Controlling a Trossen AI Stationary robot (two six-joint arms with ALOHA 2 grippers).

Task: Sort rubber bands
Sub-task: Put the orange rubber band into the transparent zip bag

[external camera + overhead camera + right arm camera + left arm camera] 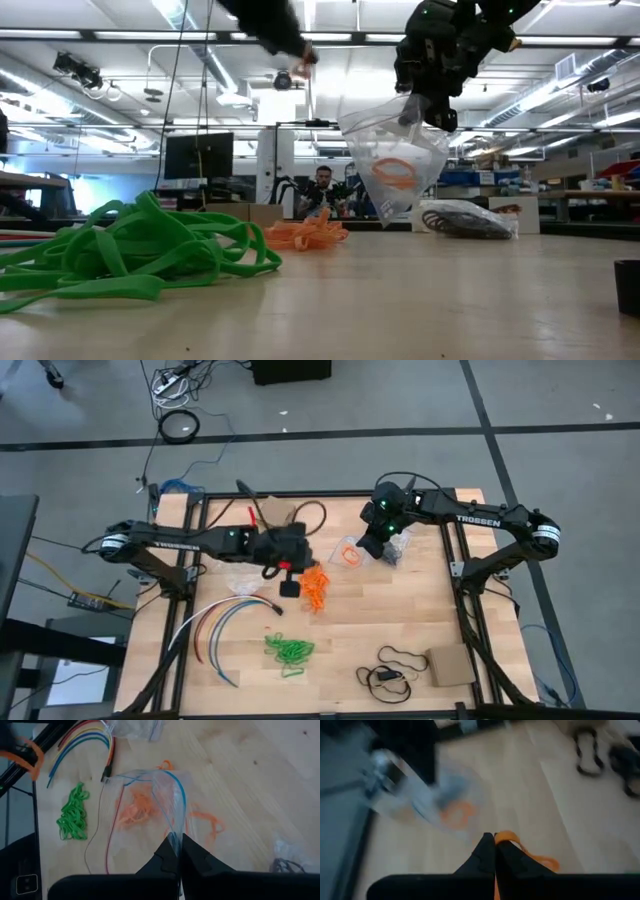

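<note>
High view: right gripper [375, 543] pinches the clear zip bag [348, 553] rim, left gripper [494, 851] closed on an orange rubber band [506, 837]; carry it over the bag mouth before releasing.

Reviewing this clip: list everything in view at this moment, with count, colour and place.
Green rubber bands: one heap, bright green, front centre of table.
Orange rubber bands: one heap, orange, table middle; some inside the held bag, one in the left fingers.
Dark rubber bands: one bagged heap, brown-black, under the right arm.
Plastic bags: three, clear, one hanging from right gripper, one on the table at left, one around the dark bands.
Coloured cables: several, front left.
Cardboard pieces: two, tan, front right and back left.
Left gripper: shut on an orange band.
Right gripper: pinching bag rim.
</note>
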